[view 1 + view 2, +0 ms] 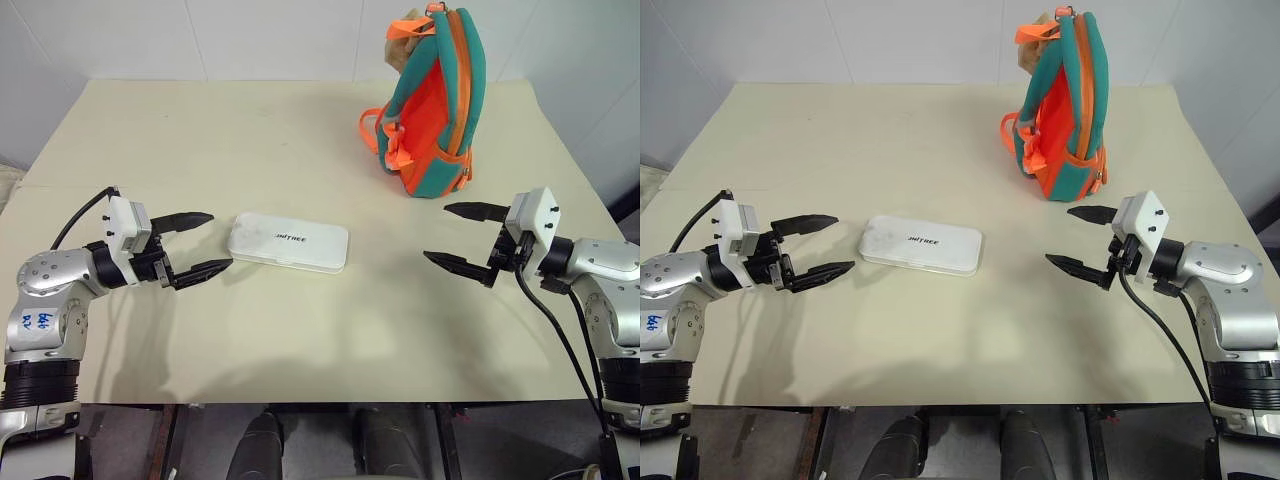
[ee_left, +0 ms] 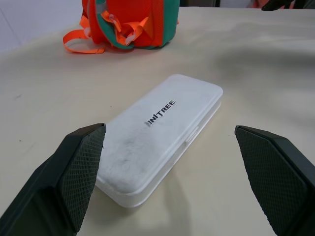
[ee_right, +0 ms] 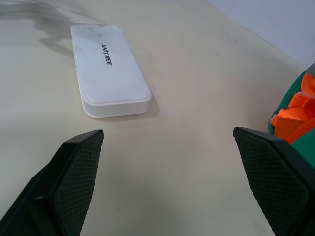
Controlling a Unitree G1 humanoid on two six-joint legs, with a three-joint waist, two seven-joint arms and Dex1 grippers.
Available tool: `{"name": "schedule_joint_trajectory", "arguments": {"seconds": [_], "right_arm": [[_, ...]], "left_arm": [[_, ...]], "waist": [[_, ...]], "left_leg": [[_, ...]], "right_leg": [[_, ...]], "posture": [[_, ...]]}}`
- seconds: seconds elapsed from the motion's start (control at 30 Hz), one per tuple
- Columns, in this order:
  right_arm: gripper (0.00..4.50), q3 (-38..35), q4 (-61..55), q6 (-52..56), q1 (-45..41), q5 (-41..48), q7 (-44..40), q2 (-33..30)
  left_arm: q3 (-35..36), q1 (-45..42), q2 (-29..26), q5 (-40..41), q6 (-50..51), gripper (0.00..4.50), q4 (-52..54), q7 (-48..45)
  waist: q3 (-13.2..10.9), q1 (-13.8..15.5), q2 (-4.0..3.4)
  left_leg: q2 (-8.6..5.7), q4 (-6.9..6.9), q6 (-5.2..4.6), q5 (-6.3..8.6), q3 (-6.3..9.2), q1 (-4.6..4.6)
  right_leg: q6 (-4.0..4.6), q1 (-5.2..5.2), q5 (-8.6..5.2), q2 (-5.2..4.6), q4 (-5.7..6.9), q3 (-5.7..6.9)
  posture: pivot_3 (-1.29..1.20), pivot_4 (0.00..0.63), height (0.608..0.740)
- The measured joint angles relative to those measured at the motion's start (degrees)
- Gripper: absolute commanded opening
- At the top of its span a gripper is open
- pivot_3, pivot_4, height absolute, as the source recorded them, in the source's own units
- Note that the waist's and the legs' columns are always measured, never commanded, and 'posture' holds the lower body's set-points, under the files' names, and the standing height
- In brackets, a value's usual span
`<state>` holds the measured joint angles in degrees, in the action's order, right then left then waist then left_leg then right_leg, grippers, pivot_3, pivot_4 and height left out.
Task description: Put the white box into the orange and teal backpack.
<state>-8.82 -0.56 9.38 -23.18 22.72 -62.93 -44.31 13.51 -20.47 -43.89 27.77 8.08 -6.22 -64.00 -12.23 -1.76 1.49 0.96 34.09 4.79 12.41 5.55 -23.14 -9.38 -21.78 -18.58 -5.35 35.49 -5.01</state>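
The white box [image 1: 288, 242] lies flat on the cream table [image 1: 300, 330], near the middle, with dark lettering on its lid. The orange and teal backpack [image 1: 436, 105] stands upright at the back right, its orange straps trailing toward the box. My left gripper [image 1: 205, 243] hovers open just left of the box, fingers pointing at its short end, nothing between them. My right gripper [image 1: 468, 236] is open too, well to the right of the box and in front of the backpack, empty. The left wrist view shows the box [image 2: 160, 132] close ahead; the right wrist view shows it [image 3: 108, 69] farther off.
The table's front edge [image 1: 320, 400] runs just below both arms. White walls close in behind the table and along its right side. A black cable [image 1: 565, 345] hangs from my right wrist.
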Motion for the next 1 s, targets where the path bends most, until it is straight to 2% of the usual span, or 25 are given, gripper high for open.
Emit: {"name": "schedule_joint_trajectory", "arguments": {"seconds": [0.3, 0.33, 0.43, 0.57, 0.73, 0.8, 1.0], "right_arm": [[4.46, 1.37, 0.92, -0.85, -0.60, -0.23, 0.15, 2.01], [4.07, 2.53, 0.68, -0.87, -0.95, -0.66, 0.44, 2.90], [3.24, 6.24, 0.31, -1.73, -1.37, -2.98, 1.92, 5.25], [1.89, 10.52, 0.66, -2.08, -2.84, -7.20, 5.47, 9.16], [0.11, 13.33, 7.92, -5.16, -6.26, -13.18, 10.68, 13.41], [0.00, 13.95, 10.65, -5.82, -7.39, -14.73, 12.31, 14.71], [0.00, 15.45, 16.03, -5.86, -10.24, -18.38, 16.79, 18.48]], "left_arm": [[0.09, 2.04, 0.02, 0.01, 0.56, 4.50, 1.71, 0.91], [0.11, 1.94, 0.02, 0.01, 0.41, 4.11, 1.64, 1.00], [0.73, 1.32, 0.01, -0.12, -0.64, 3.31, 0.41, 1.38], [1.86, -0.79, -0.83, -2.57, -3.36, 2.07, -5.33, 3.61], [1.09, -3.94, 0.36, -7.63, -7.47, 0.48, -12.81, 8.55], [-0.03, -5.42, 1.48, -10.38, -8.73, 0.07, -16.32, 11.54], [-3.57, -11.59, 7.50, -16.94, -10.65, 0.07, -25.63, 21.02]], "waist": [[0.00, -0.08, 0.00], [0.00, -0.18, 0.00], [0.00, -0.17, 0.00], [0.00, -0.16, 0.00], [0.00, 0.06, 0.00], [0.00, 0.20, 0.00], [0.01, 0.13, 0.02]], "left_leg": [[0.00, 0.02, 0.01, -0.02, 0.00, 0.03], [0.00, 0.02, 0.02, -0.02, 0.00, 0.04], [0.00, 0.02, 0.04, -0.04, 0.00, 0.05], [-0.01, 0.02, 0.06, -0.05, 0.00, 0.04], [-0.02, 0.02, 0.07, -0.07, 0.01, 0.03], [-0.03, 0.02, 0.07, -0.08, 0.01, -0.01], [-0.04, 0.05, 0.10, -0.13, 0.02, -0.04]], "right_leg": [[0.00, 0.00, 0.00, 0.01, 0.05, 0.00], [0.00, 0.00, 0.00, 0.01, 0.07, 0.00], [0.01, -0.02, 0.00, 0.01, 0.10, 0.00], [0.01, -0.07, 0.00, 0.01, 0.14, -0.01], [0.01, -0.09, 0.00, 0.01, 0.17, 0.00], [0.00, -0.15, 0.00, 0.00, 0.21, 0.00], [0.00, -0.24, 0.00, 0.01, 0.39, 0.00]], "posture": [[0.00, 0.150, 0.740], [0.00, 0.150, 0.740], [0.00, 0.150, 0.740], [0.00, 0.150, 0.740], [0.00, 0.150, 0.740], [0.00, 0.150, 0.740], [0.00, 0.150, 0.740]]}}
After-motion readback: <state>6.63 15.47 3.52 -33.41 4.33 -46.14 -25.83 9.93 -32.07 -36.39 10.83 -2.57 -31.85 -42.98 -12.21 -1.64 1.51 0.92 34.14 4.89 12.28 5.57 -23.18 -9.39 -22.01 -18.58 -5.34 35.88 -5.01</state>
